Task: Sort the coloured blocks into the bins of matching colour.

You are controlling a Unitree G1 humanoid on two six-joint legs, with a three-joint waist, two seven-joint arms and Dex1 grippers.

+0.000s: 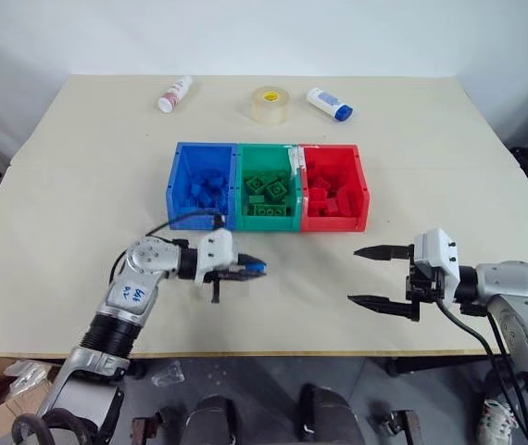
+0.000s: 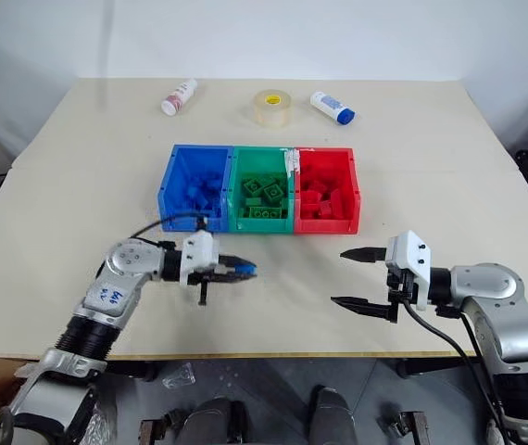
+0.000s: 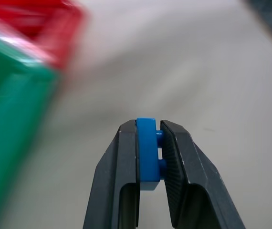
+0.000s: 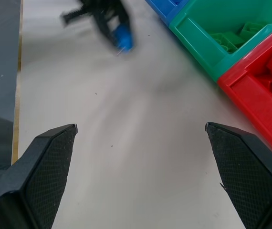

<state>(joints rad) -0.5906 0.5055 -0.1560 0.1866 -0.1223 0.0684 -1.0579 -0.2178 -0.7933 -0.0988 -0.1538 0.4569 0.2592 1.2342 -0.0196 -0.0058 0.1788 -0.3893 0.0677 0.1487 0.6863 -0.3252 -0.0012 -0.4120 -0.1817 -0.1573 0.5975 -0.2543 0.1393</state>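
The beige table [image 1: 79,185] carries three joined bins [image 1: 267,185] at centre; far side: two white bottles [image 1: 175,94] [image 1: 329,103] flanking a tape roll [image 1: 270,105].

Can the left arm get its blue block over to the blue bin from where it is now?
Probably yes. The left gripper is shut on the blue block, and the blue bin sits just beyond it with nothing between them and its top open.

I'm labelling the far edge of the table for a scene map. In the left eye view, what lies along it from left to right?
White bottle with a red cap → tape roll → white bottle with a blue cap.
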